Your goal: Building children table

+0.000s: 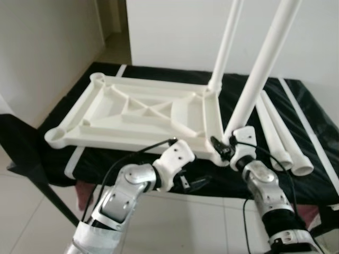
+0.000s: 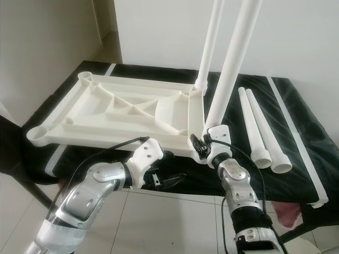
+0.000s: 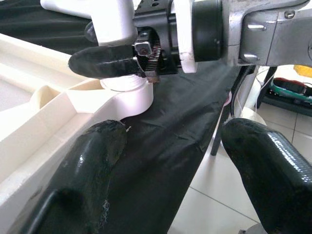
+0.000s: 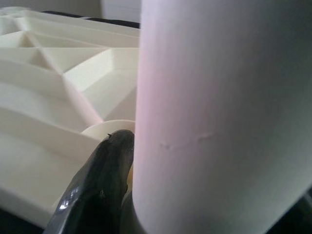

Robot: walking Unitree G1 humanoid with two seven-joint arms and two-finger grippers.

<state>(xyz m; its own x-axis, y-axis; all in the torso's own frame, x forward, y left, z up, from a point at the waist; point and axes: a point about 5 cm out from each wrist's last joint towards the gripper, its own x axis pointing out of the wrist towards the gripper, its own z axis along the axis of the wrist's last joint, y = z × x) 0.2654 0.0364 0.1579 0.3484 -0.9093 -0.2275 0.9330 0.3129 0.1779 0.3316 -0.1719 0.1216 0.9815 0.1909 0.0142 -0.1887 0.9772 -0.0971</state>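
The white plastic tabletop (image 1: pixel 122 140) lies upside down on a black-covered surface. One white leg (image 1: pixel 225 47) stands in its far right corner socket. A second leg (image 1: pixel 262 69) stands in the near right socket (image 3: pixel 129 95). My right gripper (image 1: pixel 229 148) is shut on that leg at its base, and one black finger (image 4: pixel 102 190) presses its side. My left gripper (image 1: pixel 193 182) hangs open just below the tabletop's front edge, left of the right gripper, with nothing between its fingers (image 3: pixel 92 161). Two loose legs (image 1: pixel 280 132) lie on the cloth to the right.
The black cloth (image 1: pixel 318 174) hangs over the surface's front edge above a pale tiled floor (image 1: pixel 175 222). A dark frame (image 1: pixel 26 159) stands at the left, a white wall behind. A pink item (image 2: pixel 286 214) hangs below the surface's edge at the lower right.
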